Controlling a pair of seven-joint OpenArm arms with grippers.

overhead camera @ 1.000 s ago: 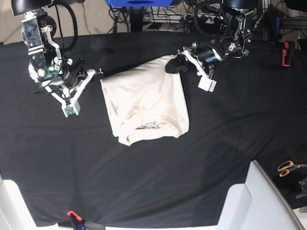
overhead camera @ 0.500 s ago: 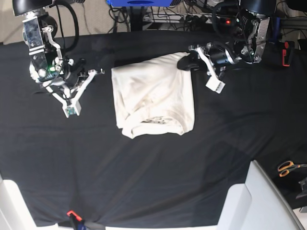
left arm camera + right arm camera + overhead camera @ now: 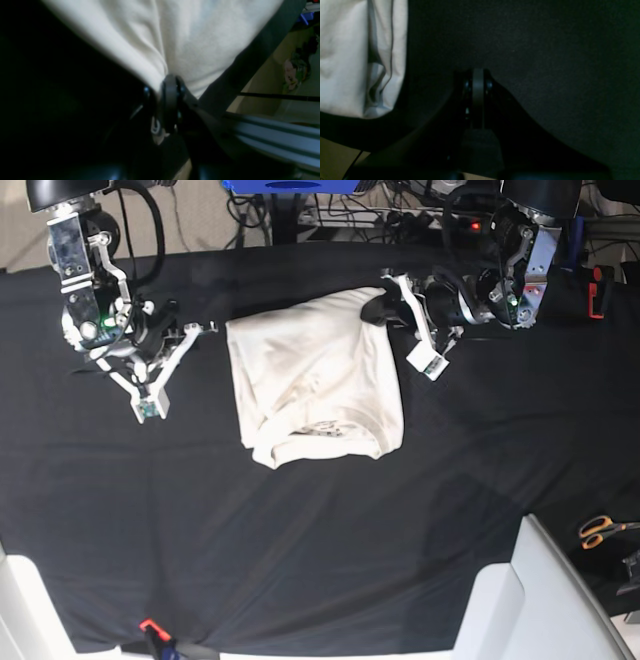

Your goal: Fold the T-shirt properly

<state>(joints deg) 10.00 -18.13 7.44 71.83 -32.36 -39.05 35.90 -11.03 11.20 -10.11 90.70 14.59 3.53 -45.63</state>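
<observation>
Base view shows the T-shirt (image 3: 318, 378) lying folded into a rough rectangle on the black table cloth (image 3: 300, 540), a little toward twelve o'clock from the table's middle, its collar end toward six o'clock. The left gripper (image 3: 378, 308) sits at the shirt's corner at about one o'clock; in the left wrist view its jaws are pinched on a cream edge of the cloth (image 3: 175, 37), which bunches into creases at the grip. The right gripper (image 3: 170, 340) rests at about nine o'clock of the shirt, apart from it; the right wrist view shows its jaws pressed together on nothing, over bare black cloth, with a folded shirt edge (image 3: 357, 62) off to one side.
</observation>
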